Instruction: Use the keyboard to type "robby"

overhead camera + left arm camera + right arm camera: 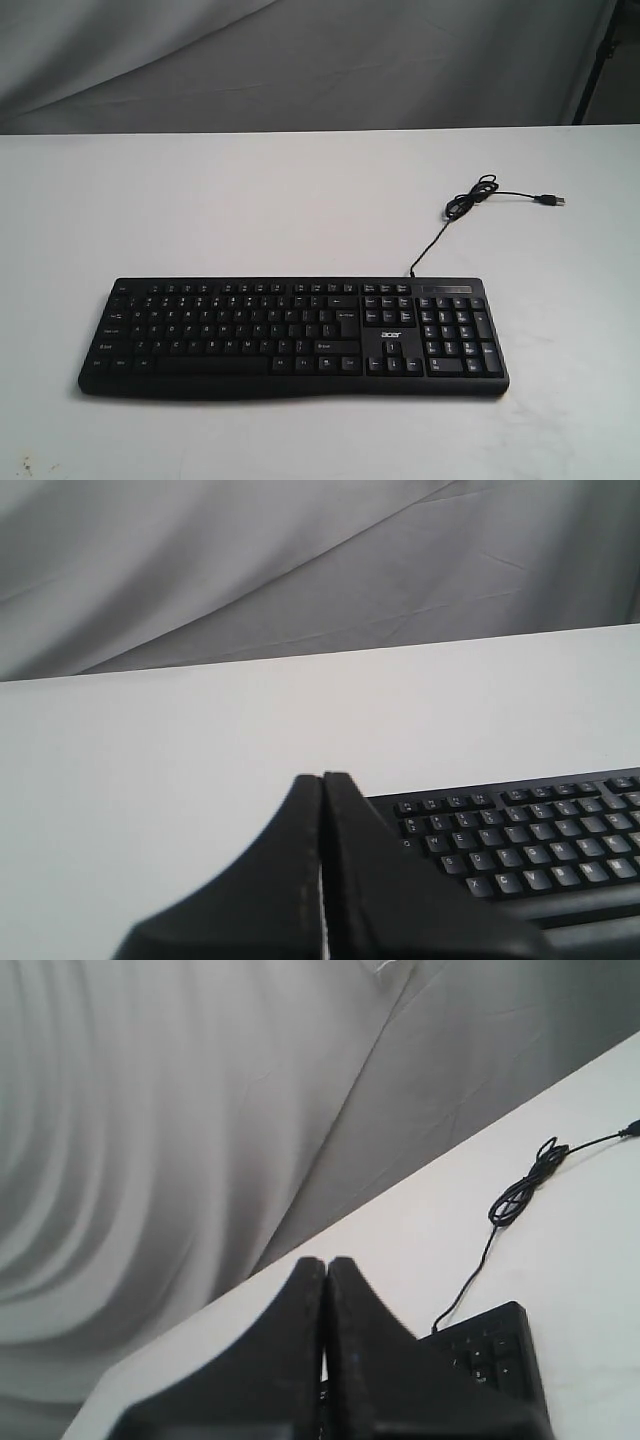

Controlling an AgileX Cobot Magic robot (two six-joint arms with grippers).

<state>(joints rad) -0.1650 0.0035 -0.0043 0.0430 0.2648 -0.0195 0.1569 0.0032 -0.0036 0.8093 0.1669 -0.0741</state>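
Note:
A wide black keyboard (295,335) with a number pad and a small white acer logo lies flat on the white table (250,200), near the front. Its thin black cable (455,210) runs off the back right, coils, and ends in a loose USB plug (550,200). Neither arm shows in the exterior view. In the left wrist view my left gripper (322,778) is shut with nothing in it, held before the keyboard's (520,845) left end. My right gripper (326,1262) is likewise shut and empty, near the number-pad corner (495,1350) and the cable (520,1195).
A grey cloth backdrop (300,60) hangs behind the table's far edge. Small dark specks (25,467) mark the table's front left corner.

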